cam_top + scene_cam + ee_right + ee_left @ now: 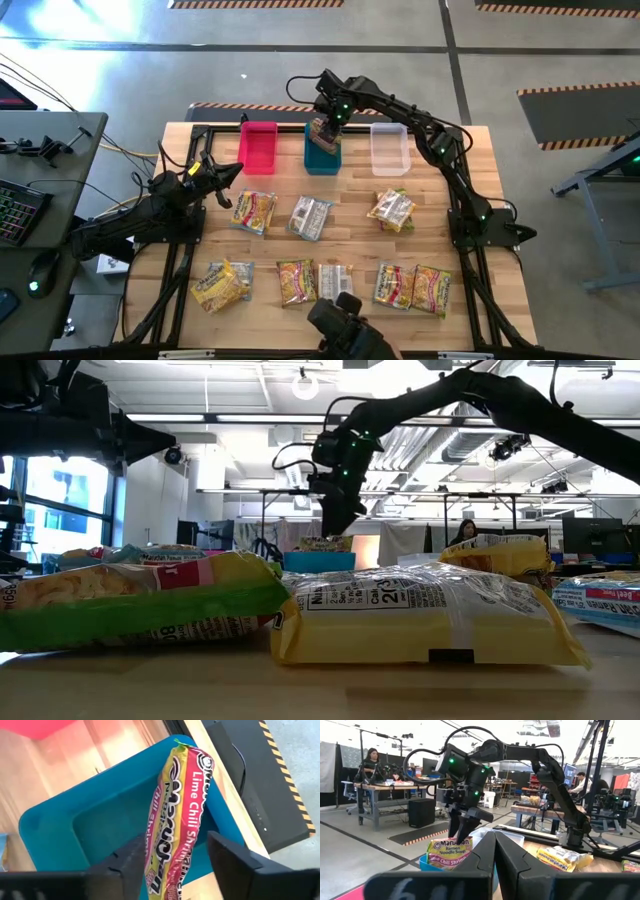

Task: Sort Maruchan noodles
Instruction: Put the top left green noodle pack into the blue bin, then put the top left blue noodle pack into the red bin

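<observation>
My right gripper point(325, 128) hangs over the blue bin point(322, 158) at the far edge, fingers pointing down and open. A yellow-and-red Maruchan packet point(180, 815) stands on edge inside the bin between the fingers; it also shows in the left wrist view point(450, 851). Several more packets lie flat on the table, in a middle row point(255, 211) and a near row point(393, 284). My left gripper point(228, 172) is shut and empty above the table's left side, near the pink bin point(258, 147). My right gripper comes at the packet from above. The packet's near end point(157, 860) lies close against one finger point(132, 857), and whether they touch I cannot tell. The other finger point(225, 857) stands apart from it. The packet's far end rests in the bin.
A clear bin point(389, 148) stands right of the blue one. Two packets point(140, 600) point(420, 615) lie close before the low camera. A desk with a keyboard stands left of the table. People sit at benches in the room behind.
</observation>
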You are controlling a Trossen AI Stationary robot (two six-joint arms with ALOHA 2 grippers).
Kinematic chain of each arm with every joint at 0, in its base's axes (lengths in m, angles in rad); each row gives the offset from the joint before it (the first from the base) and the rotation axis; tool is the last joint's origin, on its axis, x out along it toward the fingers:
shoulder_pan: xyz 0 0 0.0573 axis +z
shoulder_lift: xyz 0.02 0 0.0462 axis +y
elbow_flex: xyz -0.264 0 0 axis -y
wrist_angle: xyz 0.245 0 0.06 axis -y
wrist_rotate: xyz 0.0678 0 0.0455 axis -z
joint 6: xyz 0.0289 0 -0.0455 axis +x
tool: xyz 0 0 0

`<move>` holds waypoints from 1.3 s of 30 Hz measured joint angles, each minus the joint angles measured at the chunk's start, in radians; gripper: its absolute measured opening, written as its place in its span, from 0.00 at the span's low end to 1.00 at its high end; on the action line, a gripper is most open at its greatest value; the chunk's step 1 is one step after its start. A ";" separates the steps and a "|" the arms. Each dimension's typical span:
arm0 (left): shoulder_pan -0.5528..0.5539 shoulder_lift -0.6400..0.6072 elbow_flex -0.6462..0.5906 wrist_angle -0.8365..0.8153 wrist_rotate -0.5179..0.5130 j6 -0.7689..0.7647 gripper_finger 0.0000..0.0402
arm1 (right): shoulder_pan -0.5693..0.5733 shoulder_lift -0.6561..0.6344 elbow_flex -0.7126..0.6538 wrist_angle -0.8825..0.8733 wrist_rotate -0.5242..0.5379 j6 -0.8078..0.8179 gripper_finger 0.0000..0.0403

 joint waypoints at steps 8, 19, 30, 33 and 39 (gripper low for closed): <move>0.000 0.000 0.000 0.000 0.000 -0.006 0.00 | -0.007 -0.039 0.010 -0.030 0.021 -0.035 0.53; 0.000 0.123 0.000 -0.002 0.056 -0.036 0.00 | 0.042 -0.209 -0.161 0.161 0.041 -0.114 0.03; 0.000 0.248 0.000 0.000 0.211 -0.188 0.00 | 0.188 -0.607 -1.050 1.086 0.063 0.105 0.01; 0.000 0.278 0.020 -0.048 0.214 -0.291 0.00 | 0.240 -0.714 -1.231 1.282 0.091 0.164 0.00; 0.000 0.337 0.181 -0.419 0.201 -0.394 0.12 | 0.327 -0.846 -1.477 1.494 0.146 0.192 0.00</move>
